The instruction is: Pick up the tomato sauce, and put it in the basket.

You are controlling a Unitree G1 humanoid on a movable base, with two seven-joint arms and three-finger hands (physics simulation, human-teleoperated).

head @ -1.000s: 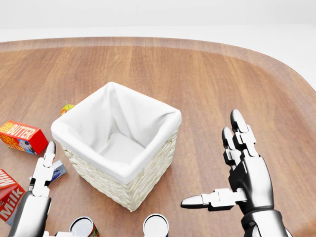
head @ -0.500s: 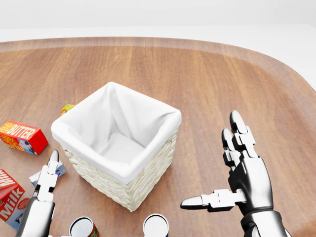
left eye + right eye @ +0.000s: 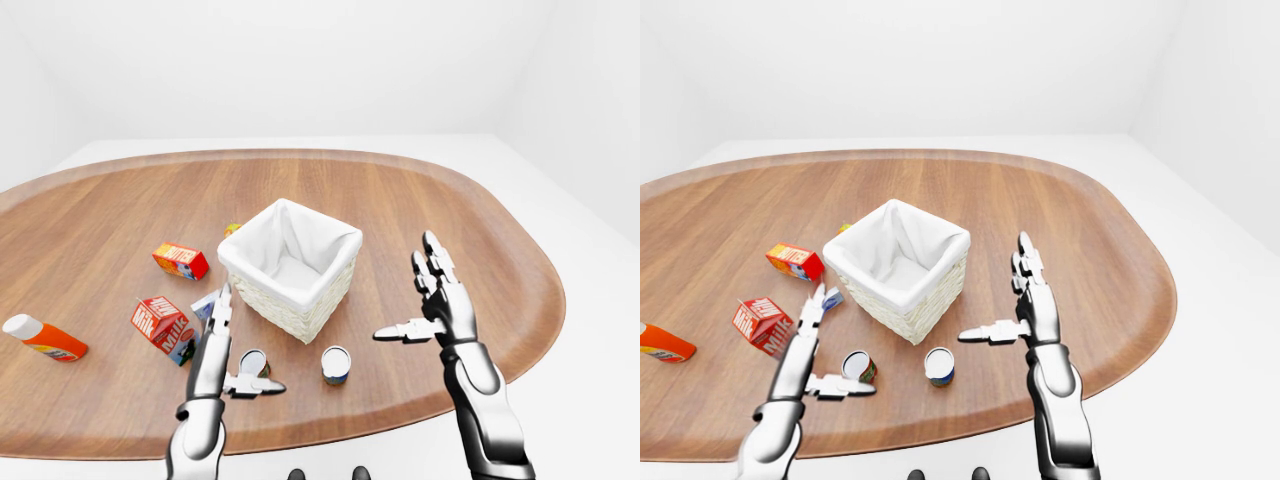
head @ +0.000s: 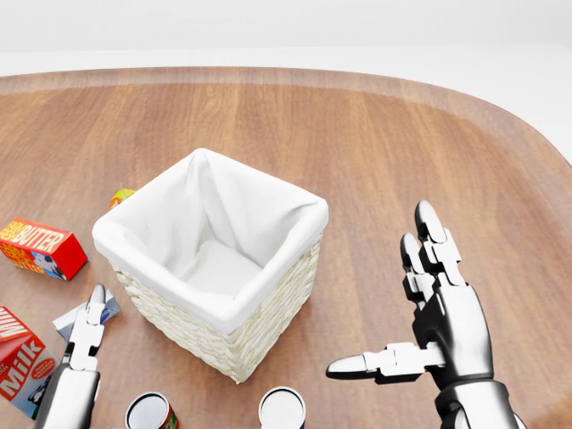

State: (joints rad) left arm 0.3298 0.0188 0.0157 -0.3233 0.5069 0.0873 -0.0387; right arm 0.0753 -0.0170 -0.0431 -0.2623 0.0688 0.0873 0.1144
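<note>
A can with a red label (image 3: 252, 362), which I take for the tomato sauce, stands upright on the wooden table below the basket; it also shows at the bottom edge of the head view (image 4: 150, 412). The wicker basket with a white liner (image 3: 298, 298) stands mid-table and holds nothing. My left hand (image 3: 240, 345) is open, fingers pointing up to the can's left, thumb (image 3: 262, 386) just below it, not closed on it. My right hand (image 3: 408, 292) is open and empty to the basket's right.
A second can with a blue-white label (image 3: 335, 364) stands to the right of the red one. A butter box (image 3: 180, 260), a milk carton (image 3: 163, 325), a small grey-blue packet (image 3: 205, 303) and an orange bottle (image 3: 45, 339) lie to the left. The table edge runs along the bottom.
My left hand has sunk toward the bottom-left of the head view, uncovering the grey-blue packet. The right hand and the objects have not moved.
</note>
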